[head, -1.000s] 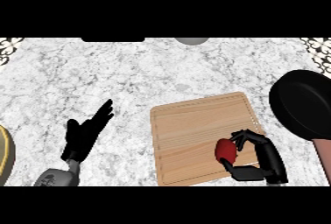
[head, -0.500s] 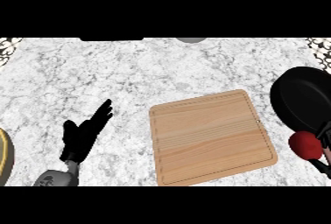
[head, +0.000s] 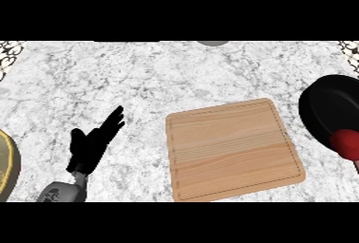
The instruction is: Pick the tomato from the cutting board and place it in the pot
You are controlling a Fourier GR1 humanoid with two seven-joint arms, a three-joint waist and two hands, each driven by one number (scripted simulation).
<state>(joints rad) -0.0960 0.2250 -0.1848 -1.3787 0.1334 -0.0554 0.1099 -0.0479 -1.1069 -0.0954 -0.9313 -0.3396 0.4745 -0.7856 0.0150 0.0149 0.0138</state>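
The red tomato (head: 345,142) sits at the right edge of the view, at the lower rim of the black pot (head: 328,110), off the bare wooden cutting board (head: 231,149) at its 3 o'clock. The right hand is not visible. The left hand (head: 95,142) rests open at the board's 9 o'clock, fingers straight, holding nothing, on the marble counter (head: 140,80).

The cutting board (head: 233,150) lies on the table (head: 175,76), a little right of the middle and toward the near edge. To the right of the cutting board, at the view's right edge, sits the pot (head: 328,109), apart from the board. The tomato (head: 345,140) is at the pot's near rim, right of the board. Well left of the cutting board, the left robot hand (head: 95,143) shows above the table, fingers straight. Farther left of the board, a plate (head: 7,166) lies at the view's edge.
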